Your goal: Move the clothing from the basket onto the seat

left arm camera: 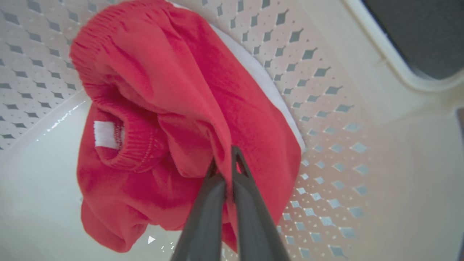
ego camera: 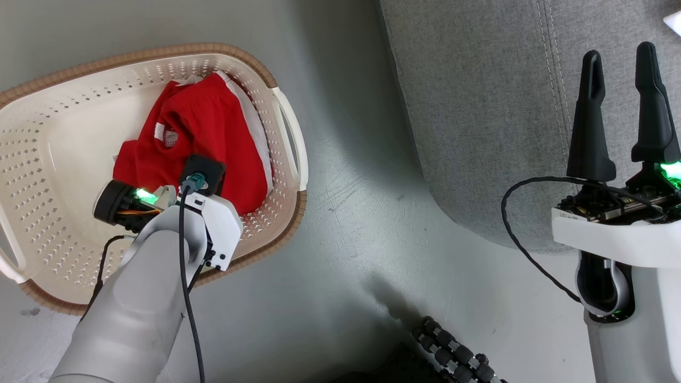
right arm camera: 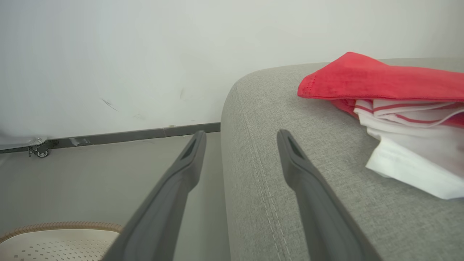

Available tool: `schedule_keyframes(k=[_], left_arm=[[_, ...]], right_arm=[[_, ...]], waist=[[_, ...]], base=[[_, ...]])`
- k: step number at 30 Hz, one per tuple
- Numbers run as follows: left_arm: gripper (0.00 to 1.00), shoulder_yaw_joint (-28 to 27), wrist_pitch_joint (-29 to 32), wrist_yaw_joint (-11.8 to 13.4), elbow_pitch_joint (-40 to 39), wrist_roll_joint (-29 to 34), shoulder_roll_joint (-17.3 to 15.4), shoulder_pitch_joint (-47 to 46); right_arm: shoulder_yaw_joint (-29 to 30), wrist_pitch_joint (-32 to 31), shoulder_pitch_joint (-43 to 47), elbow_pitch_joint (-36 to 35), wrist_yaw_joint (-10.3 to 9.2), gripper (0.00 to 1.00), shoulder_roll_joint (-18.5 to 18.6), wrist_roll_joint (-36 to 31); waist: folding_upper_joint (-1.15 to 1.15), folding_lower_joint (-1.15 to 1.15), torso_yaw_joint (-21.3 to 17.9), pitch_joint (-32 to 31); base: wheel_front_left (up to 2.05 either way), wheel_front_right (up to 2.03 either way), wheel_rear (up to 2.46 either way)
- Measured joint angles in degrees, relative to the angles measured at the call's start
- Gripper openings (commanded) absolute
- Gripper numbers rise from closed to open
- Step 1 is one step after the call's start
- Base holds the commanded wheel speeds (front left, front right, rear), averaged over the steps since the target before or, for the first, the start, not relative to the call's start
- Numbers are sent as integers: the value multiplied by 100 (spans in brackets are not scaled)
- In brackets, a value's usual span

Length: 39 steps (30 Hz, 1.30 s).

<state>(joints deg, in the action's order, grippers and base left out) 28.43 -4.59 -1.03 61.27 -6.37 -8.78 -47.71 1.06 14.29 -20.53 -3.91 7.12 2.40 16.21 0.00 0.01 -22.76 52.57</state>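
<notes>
Left claw (left arm camera: 225,159) clamps the red garment (left arm camera: 163,90) in the basket (ego camera: 64,159), for lifting toward the sofa (ego camera: 479,106) at three o'clock; right claw (ego camera: 620,50) waits apart.

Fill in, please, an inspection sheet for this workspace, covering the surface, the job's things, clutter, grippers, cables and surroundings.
Surface: grey floor, lightly scuffed.
Job's things: basket stands on the floor beside the seat and holds one red garment; second garment, red and white, lies on the seat.
Clutter: black segmented piece at the head view's bottom edge; cannot tell what it is.
Grippers: left gripper shut on a fold of the red garment; right gripper open, empty, over the seat's edge.
Cables: black cable along the left forearm; second cable loops from the right wrist.
Surroundings: pale wall, dark skirting, small castor.
</notes>
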Motion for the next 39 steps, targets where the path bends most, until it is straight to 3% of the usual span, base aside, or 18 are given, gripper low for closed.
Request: schedule_keyframes(k=[18,39], left_arm=[[0,-257,-605,154,12,-212,-19,-96],[0,-247,-913,252,-287,-208,-91,-52]], right_arm=[[85,0,-159,37,0,100,0,162],[73,33,-210,263,0,100,1,147]], waist=[[0,0,123,-154],[0,0,327,-672]], base=[[0,0,0],[0,0,0]])
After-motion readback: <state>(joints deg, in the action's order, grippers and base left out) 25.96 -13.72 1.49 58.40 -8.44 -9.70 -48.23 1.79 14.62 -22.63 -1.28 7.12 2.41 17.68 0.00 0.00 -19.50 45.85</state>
